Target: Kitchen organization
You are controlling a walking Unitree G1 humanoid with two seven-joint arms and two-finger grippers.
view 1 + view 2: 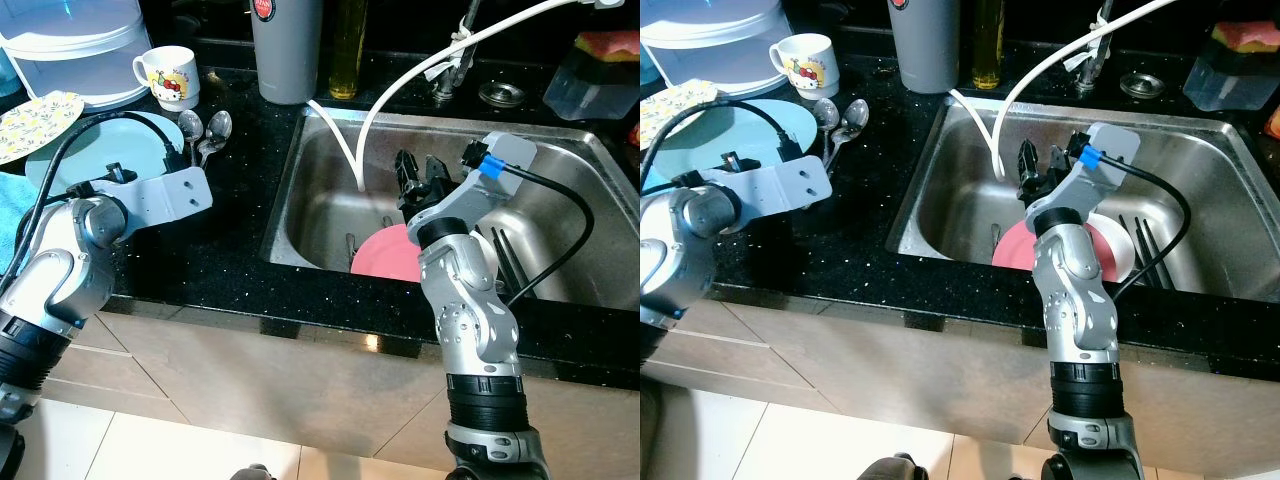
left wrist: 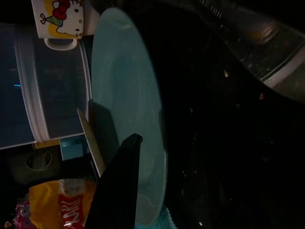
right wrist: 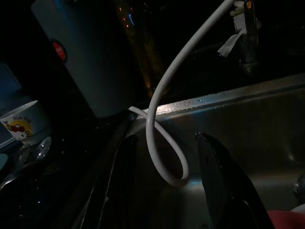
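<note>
Right gripper [image 3: 167, 191] hangs over the sink [image 1: 330, 130], fingers spread, pink plate [image 1: 385, 255] at 6 o'clock. Left gripper [image 2: 121, 191] sits by the blue plate [image 2: 126, 109], can't tell its fingers

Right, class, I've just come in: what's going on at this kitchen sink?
A humanoid robot stands at a black counter. Its right pincer, fingers open, reaches into the steel sink near a looping white hose, above a pink plate. Its left pincer hovers over a light blue plate on the counter. Neither holds anything.
</note>
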